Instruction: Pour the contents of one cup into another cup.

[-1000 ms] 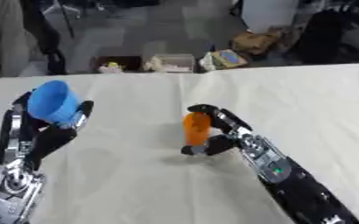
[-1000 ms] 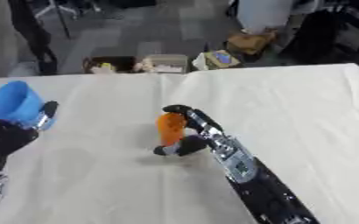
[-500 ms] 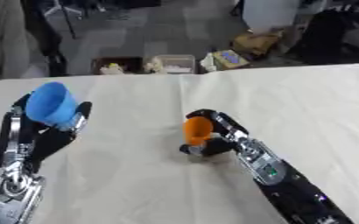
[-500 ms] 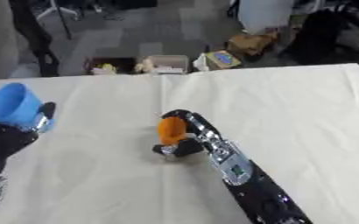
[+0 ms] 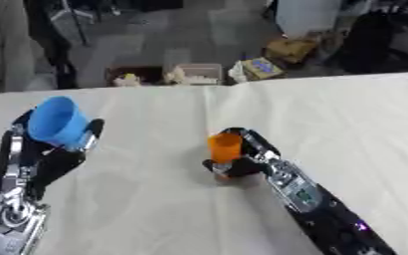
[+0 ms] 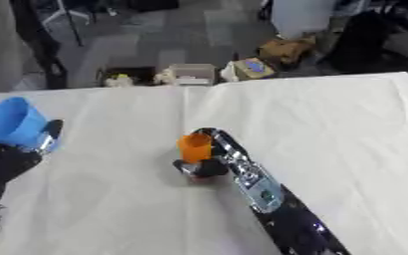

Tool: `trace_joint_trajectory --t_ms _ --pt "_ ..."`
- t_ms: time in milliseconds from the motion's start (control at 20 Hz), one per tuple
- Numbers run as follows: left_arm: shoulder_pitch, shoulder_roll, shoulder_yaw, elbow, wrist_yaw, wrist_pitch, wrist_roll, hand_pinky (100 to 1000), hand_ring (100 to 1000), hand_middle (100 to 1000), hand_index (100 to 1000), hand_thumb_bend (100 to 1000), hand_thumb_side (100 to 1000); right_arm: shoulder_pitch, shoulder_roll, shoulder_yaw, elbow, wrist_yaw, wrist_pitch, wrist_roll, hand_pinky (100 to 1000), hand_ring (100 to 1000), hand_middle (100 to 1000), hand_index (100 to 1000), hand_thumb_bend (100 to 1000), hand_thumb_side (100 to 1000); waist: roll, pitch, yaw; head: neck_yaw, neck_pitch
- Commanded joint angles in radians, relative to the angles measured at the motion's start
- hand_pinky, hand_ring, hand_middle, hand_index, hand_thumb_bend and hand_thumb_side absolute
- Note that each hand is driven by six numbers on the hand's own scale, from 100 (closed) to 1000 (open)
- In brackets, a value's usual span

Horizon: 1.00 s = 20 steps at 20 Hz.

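Right hand [image 5: 242,162]: fingers curled round the orange cup [image 5: 225,146], holding it near the table's centre; the cup stands roughly upright with its mouth up, and dark fingers wrap its lower part, so whether its base touches the cloth [image 5: 155,209] cannot be told. The right forearm runs from the hand toward 5 o'clock, out of the lower edge of the view. Left hand [image 5: 55,154]: at 9 o'clock from the orange cup and well apart from it, fingers and thumb closed about the blue cup [image 5: 57,121], which is raised off the cloth and tilted, its open mouth turned up and toward 11 o'clock. The left arm descends from that hand toward 7 o'clock into the lower left corner. Contents of either cup cannot be made out. The table is covered by a pale cream cloth, lying slightly askew in the view. Beyond its far edge, at 12 o'clock, lies grey floor with a dark box [image 5: 131,76] and a white box [image 5: 194,73] side by side, each holding small items, and a tilted colourful carton [image 5: 261,67] just to their right; a brown cardboard box [image 5: 292,48] sits further back at about 1 o'clock.
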Motion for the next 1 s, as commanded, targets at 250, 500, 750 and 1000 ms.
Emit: trace_joint_trajectory --t_ms 250,500,750,1000 --pt "-0.001 0.028 0.033 -0.030 -0.055 0.003 0.019 121 259 203 471 528 100 -0.002 -0.048 -0.016 -0.146 -0.032 0.038 -0.064 244 377 427 641 272 100 -0.022 -0.022 -0.012 0.002 -0.012" --pt "0.029 0.052 0.052 -0.011 -0.078 0.007 0.041 133 268 219 480 522 100 0.026 -0.126 -0.028 -0.312 -0.053 0.106 -0.095 255 388 428 643 213 100 -0.048 -0.035 -0.036 0.021 -0.007" --pt "0.047 0.067 0.046 0.004 -0.082 0.004 0.033 135 270 221 482 518 100 0.057 -0.194 -0.049 -0.459 -0.102 0.174 -0.120 278 405 437 651 209 100 -0.068 -0.048 -0.059 0.042 0.004" --pt "0.047 0.072 0.029 0.013 -0.097 0.005 0.007 137 272 223 485 517 100 0.076 -0.227 -0.063 -0.561 -0.133 0.208 -0.133 292 416 440 653 195 100 -0.079 -0.057 -0.077 0.037 0.002"
